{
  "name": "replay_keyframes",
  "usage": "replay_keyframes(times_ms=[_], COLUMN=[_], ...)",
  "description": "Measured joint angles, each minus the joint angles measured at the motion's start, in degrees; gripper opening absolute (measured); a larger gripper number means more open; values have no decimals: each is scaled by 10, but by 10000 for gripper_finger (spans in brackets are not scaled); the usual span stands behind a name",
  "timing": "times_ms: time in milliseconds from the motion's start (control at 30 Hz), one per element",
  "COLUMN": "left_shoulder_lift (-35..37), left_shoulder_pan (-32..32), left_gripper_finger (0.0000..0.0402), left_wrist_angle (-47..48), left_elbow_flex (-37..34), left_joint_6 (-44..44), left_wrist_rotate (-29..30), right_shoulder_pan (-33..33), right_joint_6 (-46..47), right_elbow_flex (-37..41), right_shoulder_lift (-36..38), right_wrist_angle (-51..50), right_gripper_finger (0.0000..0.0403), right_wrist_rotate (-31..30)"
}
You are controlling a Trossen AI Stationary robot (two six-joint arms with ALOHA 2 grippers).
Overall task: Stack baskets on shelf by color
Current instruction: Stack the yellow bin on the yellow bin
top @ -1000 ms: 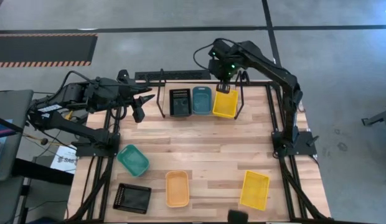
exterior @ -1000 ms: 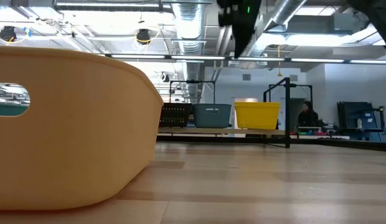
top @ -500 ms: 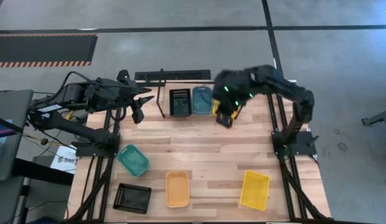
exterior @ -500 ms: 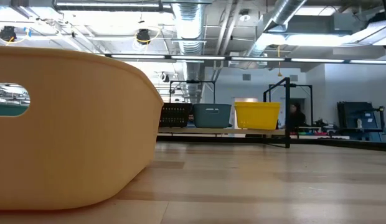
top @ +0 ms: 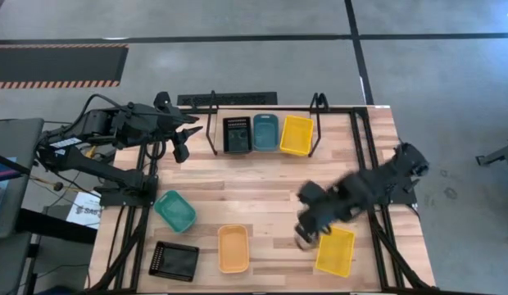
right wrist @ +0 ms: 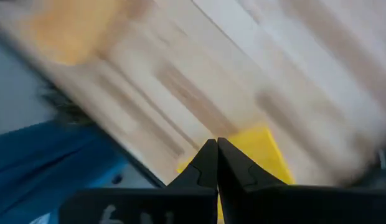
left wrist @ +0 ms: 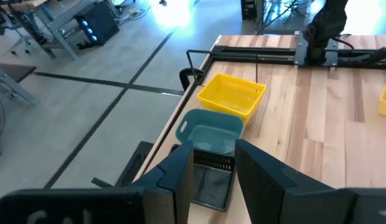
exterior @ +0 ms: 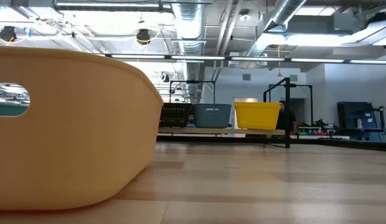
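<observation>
Right gripper (top: pixel 304 238) well above the near part of the wooden surface (top: pixel 270 192), just beside the loose yellow basket (top: pixel 335 250), jaws pressed together and empty. Left gripper (top: pixel 183 152) parked past the shelf's (top: pixel 317 105) left end, jaws spread with nothing between. On the shelf, in a row: black basket (top: pixel 237 134), blue-grey basket (top: pixel 265 132), yellow basket (top: pixel 296 135). Still on the surface: teal basket (top: pixel 174 211), orange basket (top: pixel 233 248), black basket (top: pixel 174 261).
</observation>
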State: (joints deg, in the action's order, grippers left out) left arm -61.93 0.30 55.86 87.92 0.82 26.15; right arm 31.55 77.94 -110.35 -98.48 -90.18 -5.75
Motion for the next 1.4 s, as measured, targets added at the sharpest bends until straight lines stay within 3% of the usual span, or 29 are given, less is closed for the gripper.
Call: replay_keyframes(times_ms=[167, 333, 567, 900, 1400], left_shoulder_lift=[0, 0, 0, 0, 0], left_shoulder_pan=[0, 0, 0, 0, 0], left_gripper_finger=[108, 108, 108, 108, 108], left_wrist_angle=[0, -3, -2, -2, -2], left_elbow_flex=[0, 0, 0, 0, 0], left_joint_6=[12, 23, 49, 66, 95], left_wrist_rotate=[0, 3, -2, -3, -3], right_shoulder_pan=[103, 172, 186, 174, 174], right_joint_6=[269, 379, 318, 234, 182], right_elbow_flex=[104, 155, 207, 386, 603], right_shoulder_lift=[10, 8, 11, 62, 206], right_wrist_angle=[2, 16, 29, 148, 352], right_gripper_finger=[17, 23, 91, 212, 202], right_wrist_rotate=[-1, 12, 71, 54, 10])
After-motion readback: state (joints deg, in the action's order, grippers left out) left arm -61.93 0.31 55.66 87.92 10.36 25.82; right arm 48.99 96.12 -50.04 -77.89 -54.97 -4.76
